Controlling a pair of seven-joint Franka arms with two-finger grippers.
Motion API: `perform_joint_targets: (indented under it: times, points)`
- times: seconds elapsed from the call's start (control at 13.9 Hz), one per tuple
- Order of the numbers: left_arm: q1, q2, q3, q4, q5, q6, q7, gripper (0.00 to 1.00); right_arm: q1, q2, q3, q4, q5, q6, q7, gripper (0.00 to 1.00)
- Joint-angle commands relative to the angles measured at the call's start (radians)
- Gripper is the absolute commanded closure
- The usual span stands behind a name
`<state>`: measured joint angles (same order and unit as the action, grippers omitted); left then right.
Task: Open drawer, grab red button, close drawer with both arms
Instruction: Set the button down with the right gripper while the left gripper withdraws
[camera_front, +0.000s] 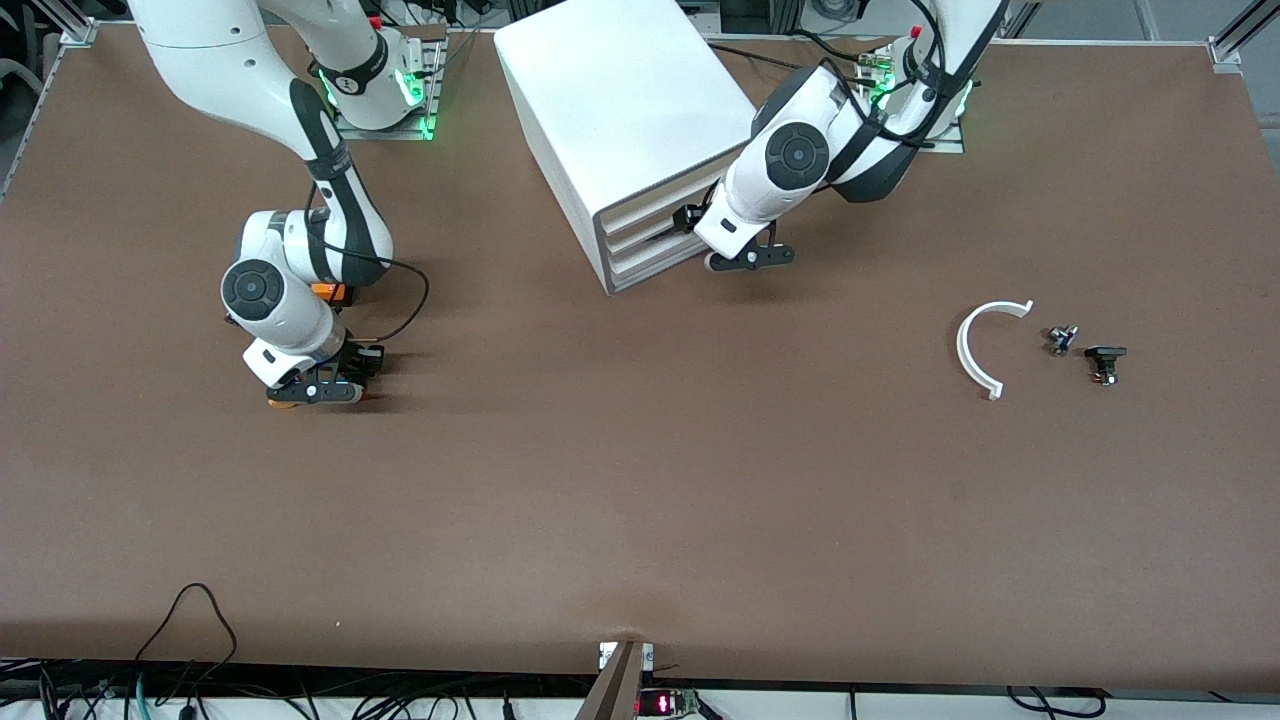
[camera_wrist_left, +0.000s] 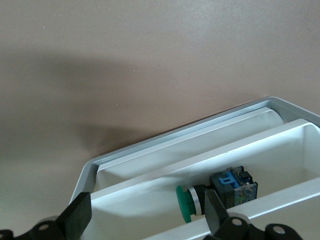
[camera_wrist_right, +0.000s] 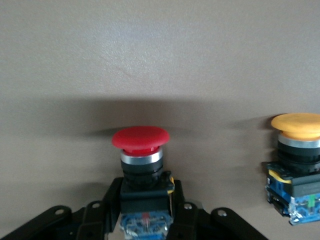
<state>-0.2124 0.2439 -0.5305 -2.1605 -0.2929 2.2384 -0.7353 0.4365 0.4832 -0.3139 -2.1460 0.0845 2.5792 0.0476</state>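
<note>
- Right gripper (camera_wrist_right: 145, 212): low over the table's right-arm end, fingers opening around the red button (camera_wrist_right: 140, 155) (yellow-capped button (camera_wrist_right: 296, 165) beside).
- Left gripper (camera_wrist_left: 145, 212): fingers spread, at the cabinet (camera_front: 625, 130) front, over a drawer (camera_wrist_left: 150, 200) holding a green-capped button (camera_wrist_left: 187, 202).

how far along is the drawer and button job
Seemingly done: the red button stands on the table between the right gripper's fingers. In hand: the left gripper at the cabinet, open over the partly open drawer. Left: closing it.
</note>
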Motion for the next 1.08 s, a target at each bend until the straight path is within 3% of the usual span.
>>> perform_joint_targets:
  times: [0.0,0.14,0.36,0.58,0.79,1.01]
  points:
    - [0.079,-0.028,0.001,-0.006,-0.022,-0.010,0.025,0.00,-0.018,-0.060,0.018,0.038,0.001,-0.091,-0.002,0.00]
    - [0.142,-0.050,0.045,0.034,-0.015,-0.011,0.100,0.00,-0.016,-0.080,0.018,0.130,0.001,-0.227,0.020,0.00]
    - [0.156,-0.098,0.219,0.070,0.001,-0.034,0.316,0.00,-0.016,-0.119,0.018,0.233,0.001,-0.365,0.028,0.00]
    - [0.169,-0.155,0.358,0.178,0.092,-0.230,0.503,0.00,-0.016,-0.130,0.021,0.325,0.006,-0.473,0.108,0.00]
    - [0.171,-0.253,0.429,0.238,0.236,-0.362,0.612,0.00,-0.015,-0.130,0.025,0.496,0.008,-0.698,0.132,0.00]
    - [0.171,-0.290,0.490,0.336,0.261,-0.520,0.703,0.00,-0.016,-0.130,0.030,0.676,0.003,-0.902,0.190,0.00]
